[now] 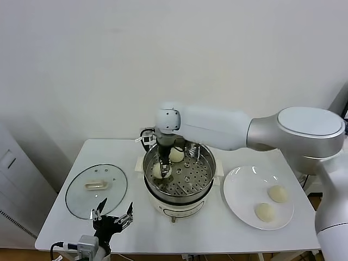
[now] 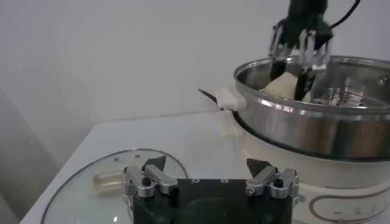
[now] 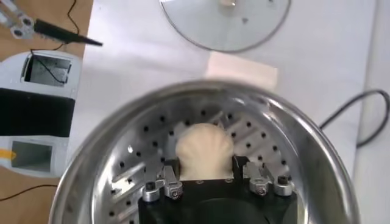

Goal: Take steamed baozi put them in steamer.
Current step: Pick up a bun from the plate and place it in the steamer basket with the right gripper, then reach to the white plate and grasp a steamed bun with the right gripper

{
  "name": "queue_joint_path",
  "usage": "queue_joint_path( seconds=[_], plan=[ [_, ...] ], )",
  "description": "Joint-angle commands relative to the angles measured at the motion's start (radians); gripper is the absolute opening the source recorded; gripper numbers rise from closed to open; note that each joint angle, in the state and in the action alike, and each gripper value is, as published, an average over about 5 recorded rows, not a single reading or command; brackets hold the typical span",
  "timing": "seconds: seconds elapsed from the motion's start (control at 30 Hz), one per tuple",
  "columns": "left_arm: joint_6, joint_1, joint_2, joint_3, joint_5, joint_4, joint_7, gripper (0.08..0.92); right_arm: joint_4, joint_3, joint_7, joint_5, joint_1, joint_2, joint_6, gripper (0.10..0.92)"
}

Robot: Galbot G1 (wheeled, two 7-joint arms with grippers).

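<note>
Buns: I count four. Nearest me, my left gripper (image 1: 114,216) waits at the table's (image 1: 65,223) front edge with its fingers spread wide and nothing between them, just in front of the single glass lid (image 1: 96,191) lying flat. To my right, two buns (image 1: 265,211) (image 1: 278,193) sit apart on the one white plate (image 1: 239,190). In the middle stands the one steamer (image 1: 179,187); my right gripper (image 1: 162,169) reaches down into it, fingers drawn narrow around a third bun (image 3: 204,149), which sits low over the perforated floor on the left side. I can't tell if it touches the floor. The fourth bun (image 1: 176,154) rests farther back in the steamer.
</note>
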Motion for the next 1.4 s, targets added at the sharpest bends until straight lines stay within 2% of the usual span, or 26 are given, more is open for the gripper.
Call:
queue_joint_path(
  seconds=[0.03, 0.1, 0.33, 0.43, 0.67, 0.8, 0.97, 1.2, 1.4],
  plan=[
    [0.000, -0.001, -0.016, 0.000, -0.001, 0.003, 0.000, 0.823, -0.027, 0.013, 0.011, -0.026, -0.039, 0.041, -0.009, 0.540],
    [0.000, 0.000, -0.016, 0.000, 0.000, 0.004, 0.001, 0.823, -0.020, 0.019, 0.013, -0.028, -0.039, 0.030, -0.007, 0.558],
    [0.003, -0.003, -0.021, 0.001, 0.005, 0.008, 0.002, 0.823, 0.053, 0.033, 0.002, -0.016, 0.013, -0.054, -0.007, 0.758],
    [0.004, -0.005, -0.023, 0.002, 0.007, 0.010, 0.003, 0.823, 0.124, 0.030, -0.013, -0.005, 0.067, -0.134, -0.007, 0.809],
    [0.016, -0.004, -0.021, 0.001, -0.005, 0.011, 0.010, 0.823, 0.298, -0.013, -0.116, 0.011, 0.325, -0.444, 0.102, 0.822],
    [0.024, -0.002, -0.021, -0.007, -0.023, 0.021, 0.013, 0.823, 0.337, -0.097, -0.194, 0.005, 0.497, -0.608, 0.186, 0.823],
    [0.021, 0.002, -0.016, -0.014, -0.027, 0.034, 0.012, 0.823, 0.342, -0.236, -0.274, -0.051, 0.628, -0.792, 0.369, 0.823],
    [0.022, 0.019, -0.007, -0.027, -0.044, 0.023, 0.013, 0.823, 0.404, -0.214, -0.294, -0.250, 0.491, -0.951, 0.461, 0.823],
    [0.021, 0.022, -0.005, -0.038, -0.047, 0.037, 0.014, 0.823, 0.446, 0.013, -0.290, -0.396, 0.134, -1.028, 0.515, 0.823]
  ],
)
